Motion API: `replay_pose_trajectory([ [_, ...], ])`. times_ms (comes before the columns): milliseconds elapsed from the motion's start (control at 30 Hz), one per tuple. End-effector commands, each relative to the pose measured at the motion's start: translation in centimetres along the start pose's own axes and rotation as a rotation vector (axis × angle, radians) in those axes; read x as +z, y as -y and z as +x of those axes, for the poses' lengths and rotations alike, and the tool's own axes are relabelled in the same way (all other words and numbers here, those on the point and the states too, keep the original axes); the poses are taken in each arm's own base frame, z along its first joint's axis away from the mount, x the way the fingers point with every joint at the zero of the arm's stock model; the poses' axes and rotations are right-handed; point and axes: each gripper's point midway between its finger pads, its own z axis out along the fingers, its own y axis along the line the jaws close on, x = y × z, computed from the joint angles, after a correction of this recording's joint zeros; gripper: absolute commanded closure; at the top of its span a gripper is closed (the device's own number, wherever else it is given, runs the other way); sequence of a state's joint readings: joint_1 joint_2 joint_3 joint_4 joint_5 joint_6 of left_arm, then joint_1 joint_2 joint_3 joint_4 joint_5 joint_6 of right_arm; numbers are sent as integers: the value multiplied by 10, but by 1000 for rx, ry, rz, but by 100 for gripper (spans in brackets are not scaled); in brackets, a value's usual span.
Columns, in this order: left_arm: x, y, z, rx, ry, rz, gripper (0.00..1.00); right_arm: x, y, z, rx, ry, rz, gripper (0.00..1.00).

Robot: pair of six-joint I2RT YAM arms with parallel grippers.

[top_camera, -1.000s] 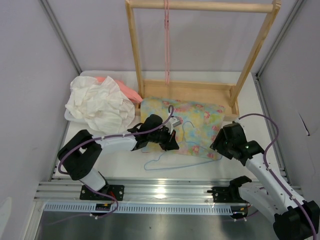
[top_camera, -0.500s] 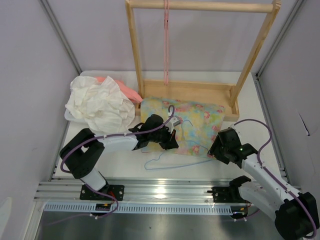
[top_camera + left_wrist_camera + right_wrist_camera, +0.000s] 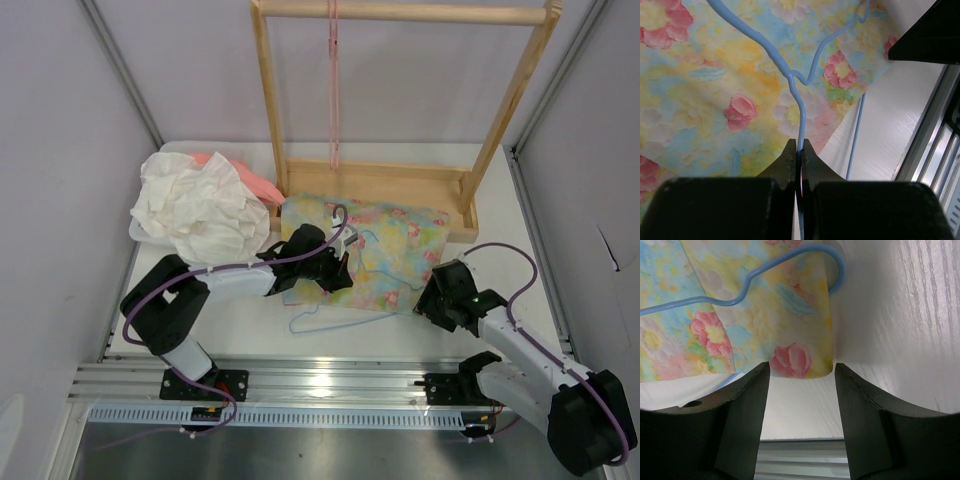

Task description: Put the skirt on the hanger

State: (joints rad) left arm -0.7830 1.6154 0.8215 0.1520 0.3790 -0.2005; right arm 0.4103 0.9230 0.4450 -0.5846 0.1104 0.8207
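Note:
The skirt (image 3: 400,245), yellow and light blue with pink flowers, lies flat on the table in front of the wooden rack. The light blue hanger (image 3: 332,316) lies across its near part, with the hook on the cloth. My left gripper (image 3: 338,277) is shut on the hanger wire (image 3: 801,115), over the skirt (image 3: 695,105). My right gripper (image 3: 428,301) is open and low at the skirt's near right corner (image 3: 799,360). Its fingers (image 3: 747,405) stand either side of that corner, and one end of the hanger (image 3: 790,256) curves round the skirt's edge.
A wooden rack (image 3: 380,182) stands at the back, with a pink hanger (image 3: 334,60) on its top bar. A white cloth (image 3: 200,212) and a salmon-pink garment (image 3: 252,182) are piled at the left. A metal rail (image 3: 320,380) runs along the table's near edge.
My right gripper has moved down and left to the skirt's near right corner. My left gripper has shifted slightly back with the hanger.

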Motion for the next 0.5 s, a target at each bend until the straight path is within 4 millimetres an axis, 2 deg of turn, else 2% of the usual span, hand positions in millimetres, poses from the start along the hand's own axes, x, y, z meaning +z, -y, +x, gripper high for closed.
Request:
replay_pose_trajectory([
  [0, 1, -8, -13, 37, 26, -32, 100, 8, -4, -2, 26, 20, -17, 40],
  [233, -1, -9, -11, 33, 26, -41, 100, 14, -2, -2, 31, 34, -13, 40],
  [333, -2, -10, -10, 31, 24, -48, 100, 16, -4, -3, 39, 38, -18, 52],
  [367, -1, -10, -10, 33, 24, -49, 100, 14, -6, -7, 41, 48, -23, 63],
  [400, -2, -11, -10, 36, 25, -53, 100, 12, -8, -10, 41, 59, -27, 68],
  [467, -3, -13, -11, 48, 31, -65, 100, 5, -9, -18, 36, 78, -19, 74],
])
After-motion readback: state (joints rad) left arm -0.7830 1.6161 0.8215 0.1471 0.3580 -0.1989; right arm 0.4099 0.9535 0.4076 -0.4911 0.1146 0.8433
